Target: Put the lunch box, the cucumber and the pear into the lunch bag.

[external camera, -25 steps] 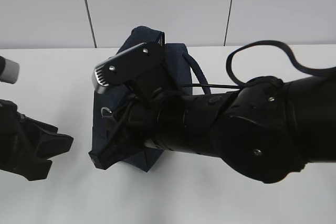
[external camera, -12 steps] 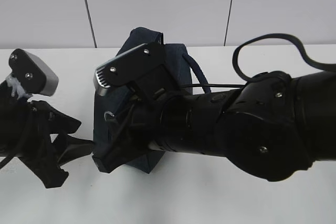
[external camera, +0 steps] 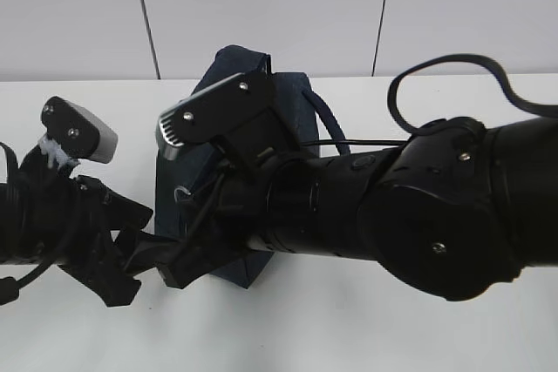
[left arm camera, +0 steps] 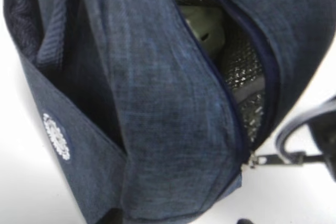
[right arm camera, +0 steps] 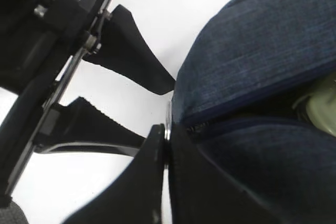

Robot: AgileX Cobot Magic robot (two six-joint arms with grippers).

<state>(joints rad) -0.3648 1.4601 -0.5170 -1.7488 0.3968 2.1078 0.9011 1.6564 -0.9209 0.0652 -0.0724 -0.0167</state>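
**Both end effectors at the lunch bag's zipper end**

The lunch bag (external camera: pixel 228 119) stands on the white table (external camera: pixel 366 328), its long axis running from my end effectors back toward the wall. Its top zipper gapes, and through the opening I see silver mesh lining and a pale sage-green thing, the lunch box (left arm camera: pixel 206 27) (blurred in the left wrist view, a sliver in the right). I cannot make out the cucumber or the pear inside.

My right end effector (right arm camera: pixel 169 145) is pinched nearly flat on the zipper pull (right arm camera: pixel 168 121) at the bag's near end, where the zipper track meets the corner. My left end effector (right arm camera: pixel 152 111) sits just beside that same corner with its fingers (right arm camera: pixel 136 56) spread wide, holding nothing, tips close to the fabric and to the right one.
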